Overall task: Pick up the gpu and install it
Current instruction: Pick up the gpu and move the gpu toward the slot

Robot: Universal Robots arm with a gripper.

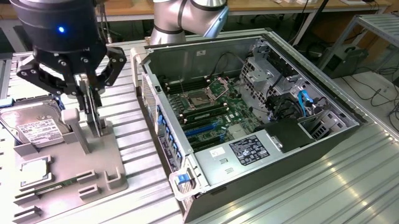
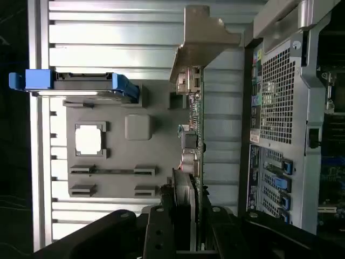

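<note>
Jaws nearly closed, pinching the gpu [image 2: 197, 129] by one long edge. Card stands upright on edge at the grey holder tray [image 1: 100, 163], exterior view's left, w/ the open PC case [image 1: 262, 140] just beside on the right. Can't tell if it's clear of its slot.

Likely light, stiff and thin, but fragile: grip bare board edge, not components. Smooth faces may slip or twist.

Exterior view adds case interior, motherboard [image 1: 212, 112], hard drive [image 1: 34, 123]. Wrist view adds card edge-on, metal bracket [image 2: 202, 40] at far end, case rear panel [image 2: 277, 108].
</note>
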